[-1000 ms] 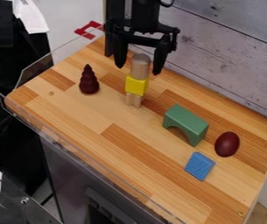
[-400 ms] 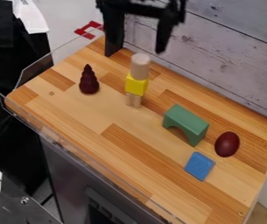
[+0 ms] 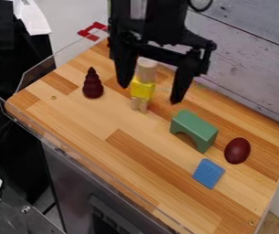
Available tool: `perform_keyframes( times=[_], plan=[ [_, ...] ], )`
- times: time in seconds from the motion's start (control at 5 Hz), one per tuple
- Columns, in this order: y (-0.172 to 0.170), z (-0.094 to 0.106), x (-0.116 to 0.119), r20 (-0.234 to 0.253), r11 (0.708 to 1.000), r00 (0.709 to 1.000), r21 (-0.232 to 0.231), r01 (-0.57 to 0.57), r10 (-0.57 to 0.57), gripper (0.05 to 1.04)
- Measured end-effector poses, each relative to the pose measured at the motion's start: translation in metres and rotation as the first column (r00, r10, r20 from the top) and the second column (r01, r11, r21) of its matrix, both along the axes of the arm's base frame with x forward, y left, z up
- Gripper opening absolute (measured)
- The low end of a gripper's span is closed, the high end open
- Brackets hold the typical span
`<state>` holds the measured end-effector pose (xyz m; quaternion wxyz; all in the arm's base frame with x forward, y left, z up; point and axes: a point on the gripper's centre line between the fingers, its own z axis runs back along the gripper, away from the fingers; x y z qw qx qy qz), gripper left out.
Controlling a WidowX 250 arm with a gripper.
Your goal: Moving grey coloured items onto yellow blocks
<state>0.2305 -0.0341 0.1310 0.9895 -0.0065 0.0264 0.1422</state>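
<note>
in the upper middle of the frame the gripper (image 3: 151,94) hangs with its fingers wide apart, nothing gripped; between them shows the pale grey cylinder (image 3: 146,71), upright on the yellow block (image 3: 142,90), with the green arch (image 3: 194,129) right of centre

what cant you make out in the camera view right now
- wooden cylinder, its top: camera view, partly behind the hand
- arm, its upper part: camera view, cut off by the top edge
- yellow block, its far side: camera view, hidden by its own front
- green arch, its back: camera view, hidden by its own front
</note>
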Motion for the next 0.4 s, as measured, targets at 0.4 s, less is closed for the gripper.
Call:
perform_keyframes(
  times=[0.4],
  plan=[
    [-0.007,-0.022,0.022,0.055,0.998,0.998,-0.058,0.034,-0.031,0.999]
  ],
)
